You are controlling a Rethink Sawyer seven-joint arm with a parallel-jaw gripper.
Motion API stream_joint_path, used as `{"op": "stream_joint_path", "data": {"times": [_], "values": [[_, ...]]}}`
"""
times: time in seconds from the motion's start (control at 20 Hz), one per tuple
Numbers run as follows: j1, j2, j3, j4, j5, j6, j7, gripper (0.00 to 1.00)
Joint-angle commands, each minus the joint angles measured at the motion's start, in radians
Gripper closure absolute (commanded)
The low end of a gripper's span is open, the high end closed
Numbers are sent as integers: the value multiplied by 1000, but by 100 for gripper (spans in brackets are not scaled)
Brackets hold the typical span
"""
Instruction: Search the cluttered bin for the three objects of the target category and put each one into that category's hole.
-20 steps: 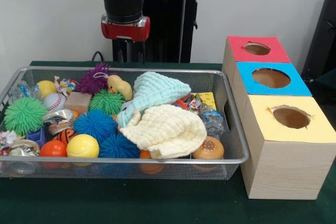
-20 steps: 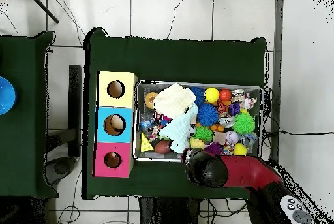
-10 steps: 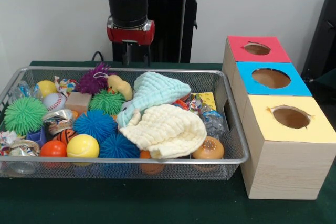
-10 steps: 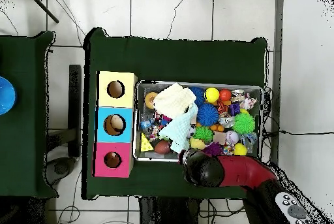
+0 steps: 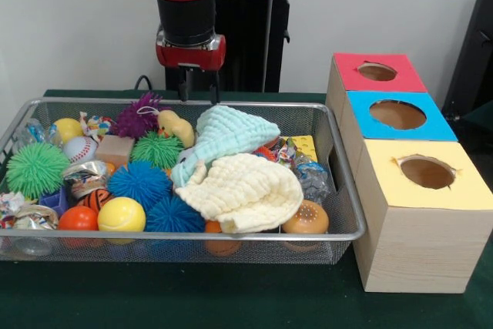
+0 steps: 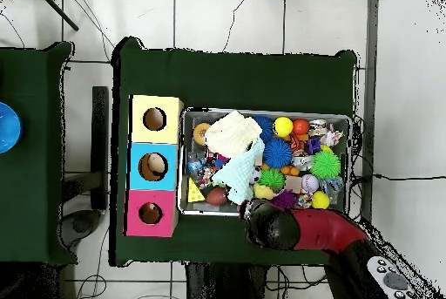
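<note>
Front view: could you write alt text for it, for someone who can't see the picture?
A red and black robot arm's gripper, fingers open, hangs above the far edge of a silver wire-mesh bin crammed with spiky rubber balls, smooth balls and two crumpled cloths, one cream and one pale mint. Right of the bin stands a wooden box with round holes in red, blue and yellow tops.

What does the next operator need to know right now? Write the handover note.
Gripper: jaws open, empty, hanging above the back edge of the wire bin.
Bin: full of spiky balls, smooth balls and wrapped bits, with a cream cloth and a mint cloth draped over the middle.
Boxes: red, blue and yellow holes beside the bin.
Done: nothing visibly picked.
Left: all three objects.
</note>
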Motion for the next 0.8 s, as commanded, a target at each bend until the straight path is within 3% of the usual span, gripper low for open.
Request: {"op": "stream_joint_path", "data": {"times": [0.05, 0.55, 0.8], "values": [[-10, 30, -27, -78, 57, -64, 146, 0], [-29, 36, -27, -66, 97, -96, 141, 0], [-47, 76, -30, -79, 98, -132, 130, 0]]}}
